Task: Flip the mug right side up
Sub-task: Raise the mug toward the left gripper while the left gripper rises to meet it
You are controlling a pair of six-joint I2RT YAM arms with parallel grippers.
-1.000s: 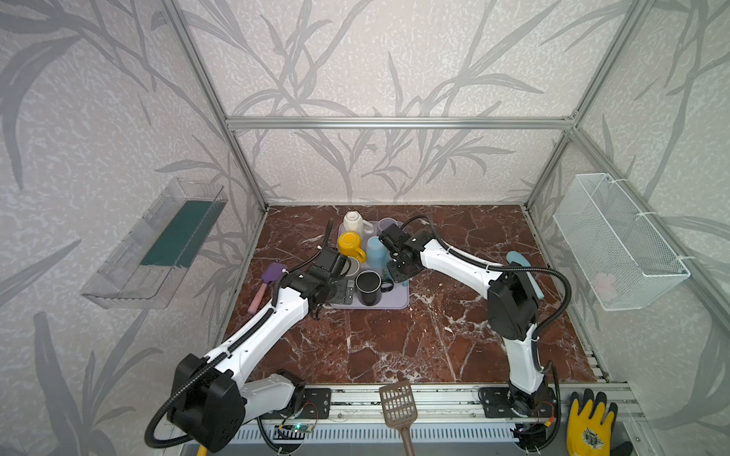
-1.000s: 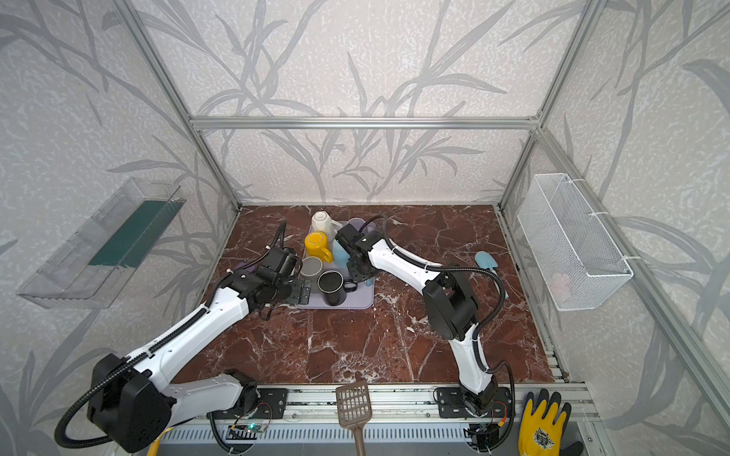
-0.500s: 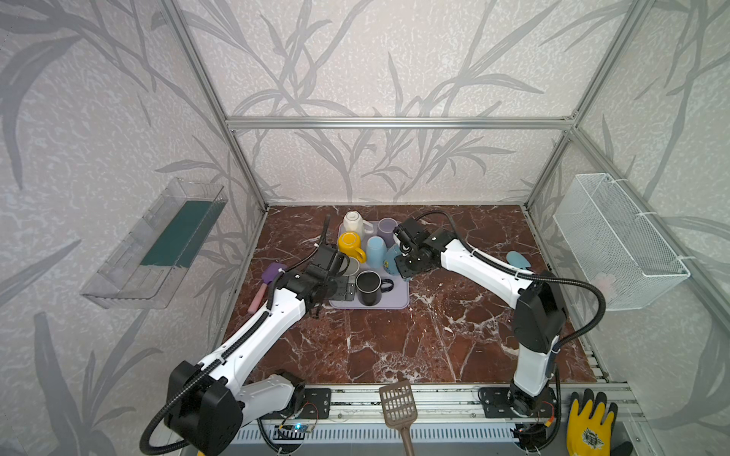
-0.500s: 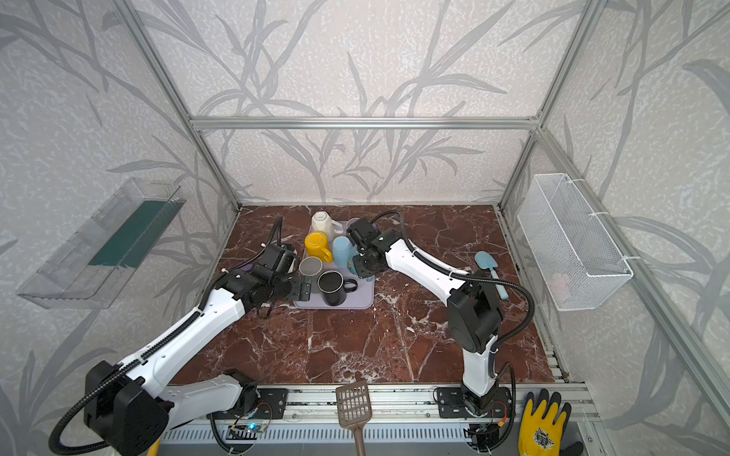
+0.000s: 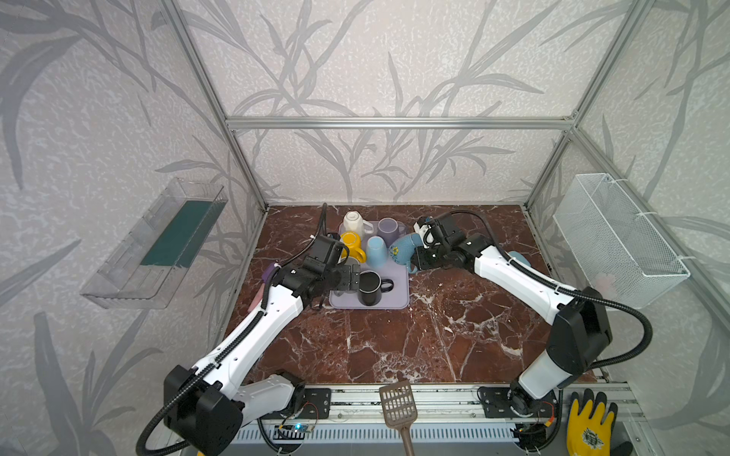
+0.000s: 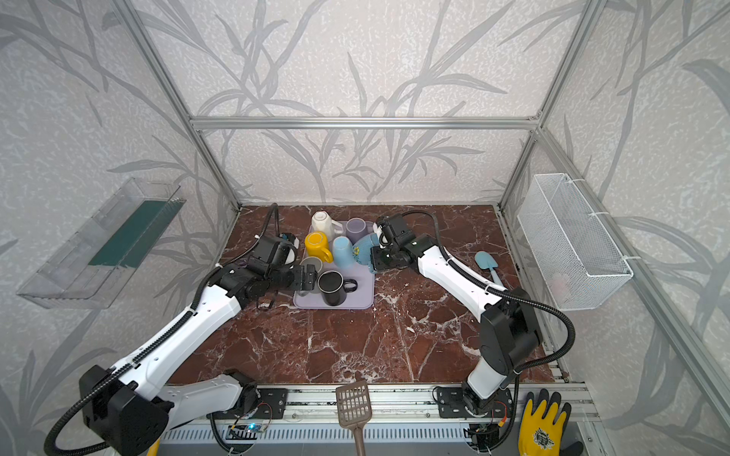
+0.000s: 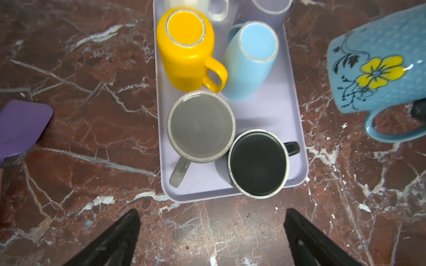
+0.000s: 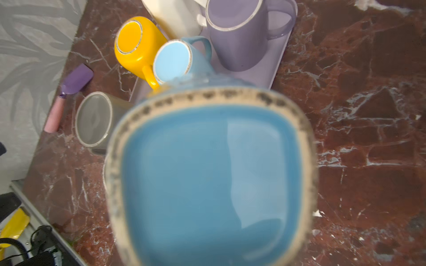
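A blue mug with a yellow flower [image 5: 402,252] [image 6: 364,248] [image 7: 378,69] hangs tilted on its side above the right edge of the lilac tray [image 5: 397,304] [image 7: 272,110]. My right gripper [image 5: 419,257] [image 6: 377,256] is shut on it. In the right wrist view the mug's blurred base faces the camera and hides the fingers. My left gripper [image 5: 347,278] [image 6: 306,278] [image 7: 211,214] is open and holds nothing. It hovers at the tray's left front corner, next to an upright black mug [image 5: 369,286] [image 7: 258,163].
On the tray are an upside-down yellow mug [image 5: 351,243], an upside-down light blue mug [image 5: 375,248], a white mug [image 5: 353,221], a purple mug [image 5: 389,229] and a grey mug [image 7: 200,125]. A purple spatula [image 7: 20,126] lies to its left, a blue spatula [image 6: 488,264] to its right.
My right arm has drawn back to the right, carrying the flowered mug from among the other mugs to the tray's right edge. The left arm has barely moved.
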